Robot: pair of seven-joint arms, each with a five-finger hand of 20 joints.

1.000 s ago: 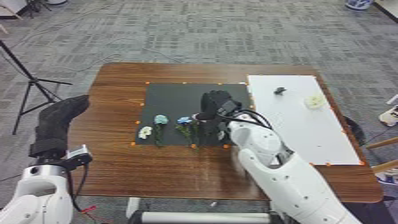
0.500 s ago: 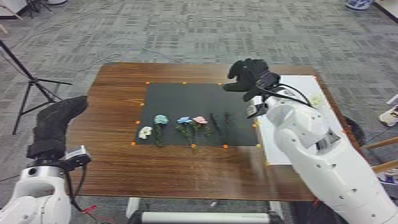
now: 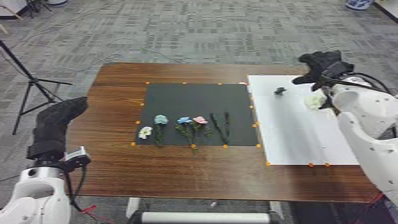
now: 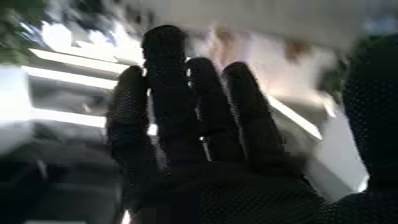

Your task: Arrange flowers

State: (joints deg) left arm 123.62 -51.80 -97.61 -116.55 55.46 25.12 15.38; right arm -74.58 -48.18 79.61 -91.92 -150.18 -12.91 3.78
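Observation:
My right hand (image 3: 327, 67) is open above the far right part of the white board, holding nothing. In the right wrist view the right hand (image 4: 222, 185) has its fingers straight and its thumb apart. My left hand (image 3: 60, 114) rests open over the table's left edge. On the black mat lie a white flower (image 3: 146, 132), a light teal flower (image 3: 161, 119), a blue flower (image 3: 185, 120), a pink flower (image 3: 200, 120) and two dark green stems (image 3: 216, 127) side by side. A pale yellow flower (image 3: 314, 102) lies on the white board, partly beside the right wrist.
The black mat (image 3: 191, 97) lies mid-table with small orange markers around its edges. To its right is the white board (image 3: 293, 135), with a small dark object (image 3: 281, 90) on it. Brown wood (image 3: 195, 175) runs along the front. A black tripod (image 3: 32, 80) stands left of the table.
My right hand has moved off the black mat to the far right, over the white board, uncovering the pink flower and the two stems. The left hand has stayed in place.

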